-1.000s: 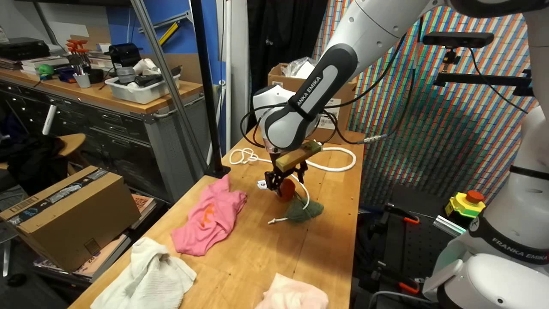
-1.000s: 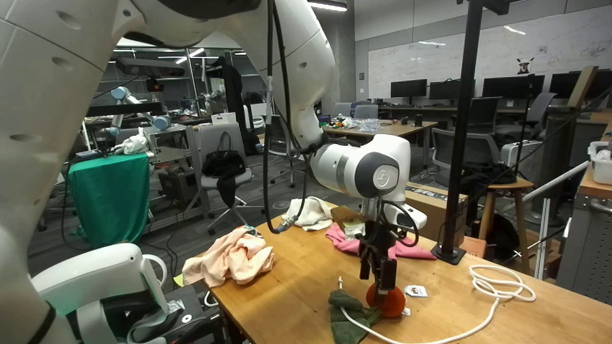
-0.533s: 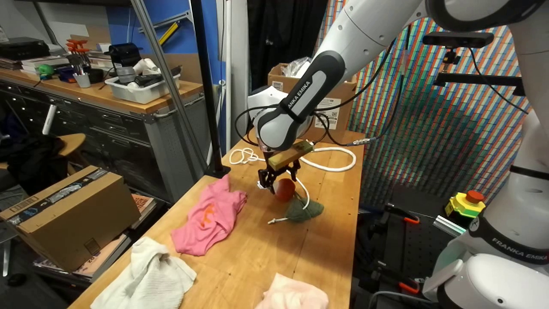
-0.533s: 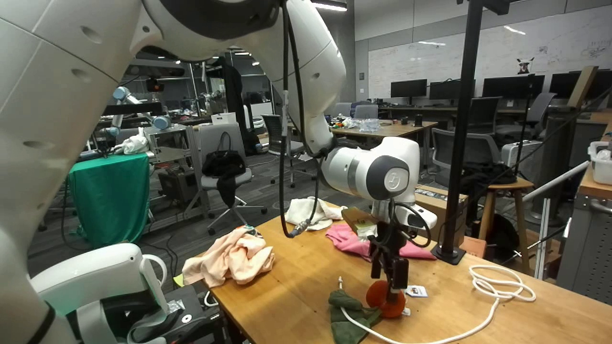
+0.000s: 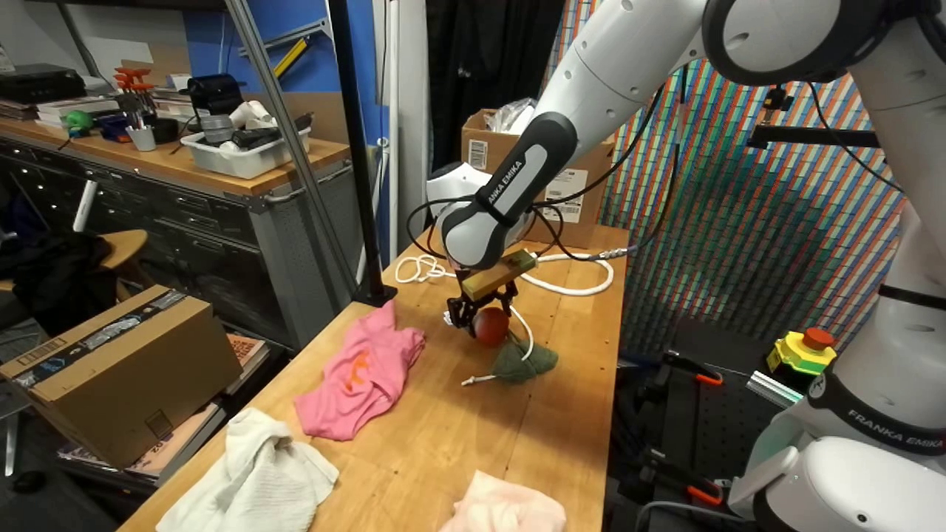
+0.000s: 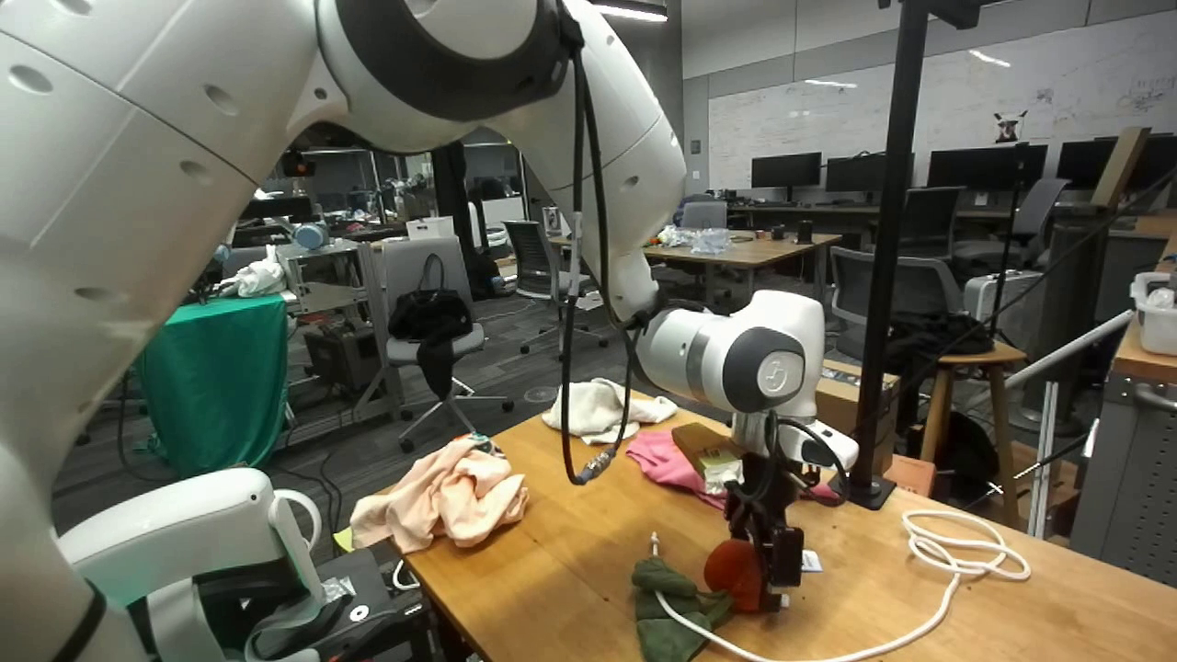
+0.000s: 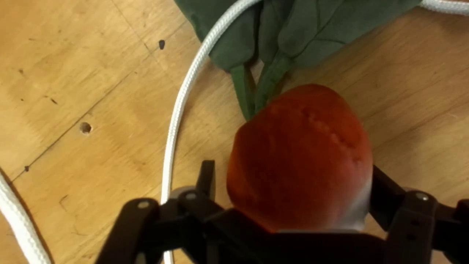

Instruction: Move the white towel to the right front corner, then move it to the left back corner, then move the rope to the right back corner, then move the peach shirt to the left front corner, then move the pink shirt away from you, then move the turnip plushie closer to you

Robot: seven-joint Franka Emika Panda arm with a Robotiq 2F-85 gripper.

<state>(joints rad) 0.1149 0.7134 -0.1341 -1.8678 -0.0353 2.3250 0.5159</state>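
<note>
Turnip plushie (image 7: 300,154) is looking like the last job left. It's lying about mid-width on the wooden bench (image 5: 436,458), leaves pointing toward the robot-side edge. Gripper (image 7: 293,181) is straddling the red body, fingers spread wide, one each side, pinching nothing. So the pull toward the robot isn't happening yet; I'm guessing a grasp comes first.

Rest, taking sides as the robot's own: white towel (image 6: 602,411) is sitting at the left back corner, peach shirt (image 6: 446,496) at the left front corner, pink shirt (image 5: 358,377) along the back edge. I'm calling those placed. Towel's right-front stop is leaving no trace, so not confirming it. Rope (image 7: 184,90) is only half there: coil is lying toward the right back corner, but one run is crossing the turnip's leaves, its end just beside them.

Hard to see: one finger is overlapping the plushie's edge in the wrist view, so can't tell contact; a gap is showing at the other. Gripper is covering the plushie's bottom. Towel (image 5: 255,473) is getting cut off in an exterior view, peach shirt (image 5: 506,510) too. Pink shirt (image 6: 657,460) is partly hiding behind wrist hardware (image 6: 706,449) in an exterior view.
</note>
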